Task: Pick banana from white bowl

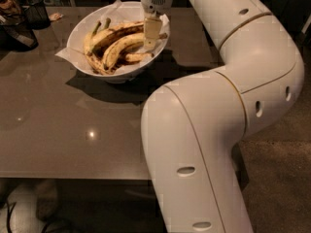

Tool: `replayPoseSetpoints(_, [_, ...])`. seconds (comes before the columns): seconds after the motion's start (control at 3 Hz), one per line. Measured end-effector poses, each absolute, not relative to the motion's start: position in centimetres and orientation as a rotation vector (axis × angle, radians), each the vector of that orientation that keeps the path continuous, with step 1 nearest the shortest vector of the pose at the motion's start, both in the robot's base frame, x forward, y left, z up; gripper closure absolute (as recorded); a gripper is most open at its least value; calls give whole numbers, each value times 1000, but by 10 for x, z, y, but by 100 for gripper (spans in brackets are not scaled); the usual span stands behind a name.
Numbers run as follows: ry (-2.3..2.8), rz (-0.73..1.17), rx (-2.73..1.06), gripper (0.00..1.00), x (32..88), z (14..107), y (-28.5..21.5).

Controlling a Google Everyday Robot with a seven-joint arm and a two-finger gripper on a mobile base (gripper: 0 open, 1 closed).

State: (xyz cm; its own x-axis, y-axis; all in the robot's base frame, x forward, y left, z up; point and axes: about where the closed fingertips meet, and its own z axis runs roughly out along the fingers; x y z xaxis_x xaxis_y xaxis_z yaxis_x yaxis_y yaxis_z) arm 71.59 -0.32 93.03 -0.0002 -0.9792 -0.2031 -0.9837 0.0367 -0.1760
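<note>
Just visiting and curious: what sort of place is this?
Likely an office break room: a grey table, a white bowl of bananas, a mesh basket behind. The gripper hangs over the bananas.

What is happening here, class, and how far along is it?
A robot arm reaches into the bowl on the table. Its end effector hangs over the bowl's right side, at the end of the banana, a long pale-yellow one lying among browner bananas. The banana lies in the bowl, not yet lifted. Whether it is gripped cannot be told.
</note>
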Motion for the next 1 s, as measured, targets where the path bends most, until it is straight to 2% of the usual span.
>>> replayPoseSetpoints(0.67, [2041,85,-2056,41,716,913,20])
replayPoseSetpoints(1.0, [2042,72,-2090,60,713,909,26])
